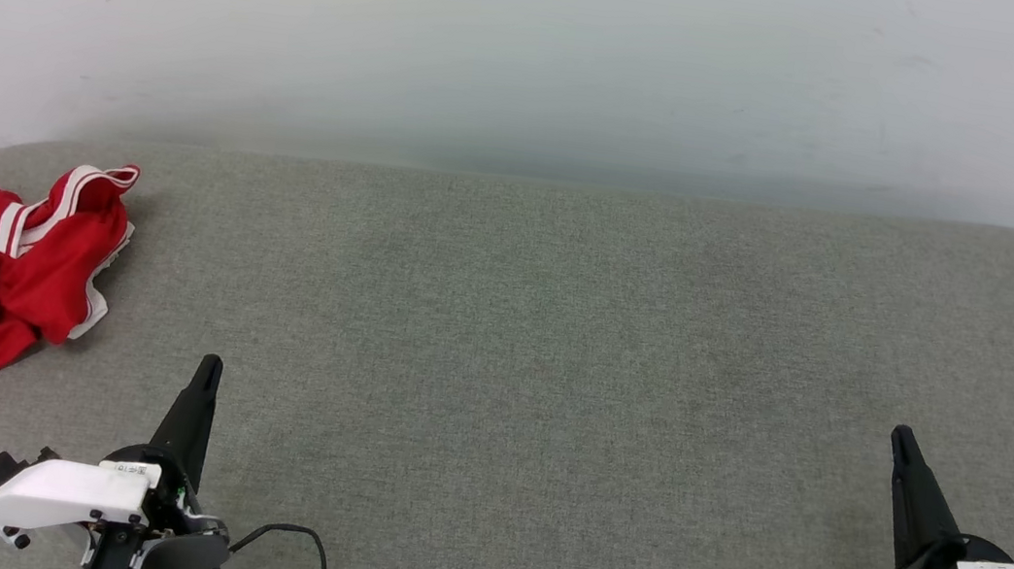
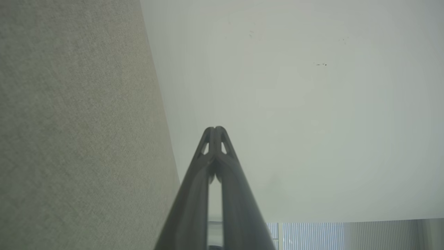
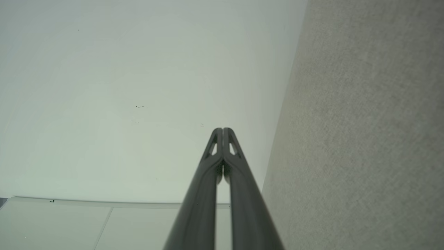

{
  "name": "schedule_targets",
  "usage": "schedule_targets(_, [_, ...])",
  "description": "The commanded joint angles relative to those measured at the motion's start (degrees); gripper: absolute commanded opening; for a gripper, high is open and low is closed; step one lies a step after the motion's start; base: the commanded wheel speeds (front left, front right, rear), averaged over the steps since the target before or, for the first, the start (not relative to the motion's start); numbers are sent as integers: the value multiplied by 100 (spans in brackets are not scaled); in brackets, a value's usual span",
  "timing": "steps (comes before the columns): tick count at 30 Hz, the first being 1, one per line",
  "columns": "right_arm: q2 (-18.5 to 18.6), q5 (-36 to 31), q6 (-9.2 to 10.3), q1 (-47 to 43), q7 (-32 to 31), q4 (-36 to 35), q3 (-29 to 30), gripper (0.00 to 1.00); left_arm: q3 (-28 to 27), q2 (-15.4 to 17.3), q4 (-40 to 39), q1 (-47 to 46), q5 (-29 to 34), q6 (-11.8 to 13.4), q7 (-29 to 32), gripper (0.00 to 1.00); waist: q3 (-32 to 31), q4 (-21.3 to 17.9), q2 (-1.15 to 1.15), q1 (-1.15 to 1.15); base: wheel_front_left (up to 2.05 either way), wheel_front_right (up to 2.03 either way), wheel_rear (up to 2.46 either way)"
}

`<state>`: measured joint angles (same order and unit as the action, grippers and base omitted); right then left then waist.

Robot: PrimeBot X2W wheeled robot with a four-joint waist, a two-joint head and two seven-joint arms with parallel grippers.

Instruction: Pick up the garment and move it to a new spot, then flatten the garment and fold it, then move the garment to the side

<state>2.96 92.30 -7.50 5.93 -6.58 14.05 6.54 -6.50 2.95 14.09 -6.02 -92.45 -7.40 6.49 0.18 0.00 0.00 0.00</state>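
Observation:
The garment [image 1: 0, 267], red with white sleeves and striped trim, lies crumpled at the far left of the grey fabric surface [image 1: 538, 347], partly cut off by the head view's left edge. My left gripper [image 1: 209, 370] is shut and empty at the lower left, its tips a short way right of and nearer than the garment. My right gripper [image 1: 902, 438] is shut and empty at the lower right, far from the garment. In the left wrist view my left gripper [image 2: 215, 129] has its tips pressed together; in the right wrist view my right gripper [image 3: 222, 130] does too.
A pale wall [image 1: 539, 44] rises behind the grey surface. A black cable [image 1: 297, 536] loops beside my left wrist. The surface's back corners are rounded. Window blinds [image 2: 312, 236] appear in the left wrist view.

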Motion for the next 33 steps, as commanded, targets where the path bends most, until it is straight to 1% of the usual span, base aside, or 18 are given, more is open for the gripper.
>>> schedule_targets(1, [-16, 23, 2, 60, -2, 5, -3, 0, -15, -11, 1, -46, 11, -17, 25, 0, 0, 0, 0, 0, 0, 0, 0])
schedule_targets(33, [-16, 23, 2, 60, -2, 5, -3, 0, -13, -10, 1, -45, 10, -17, 24, 0, 0, 0, 0, 0, 0, 0, 0])
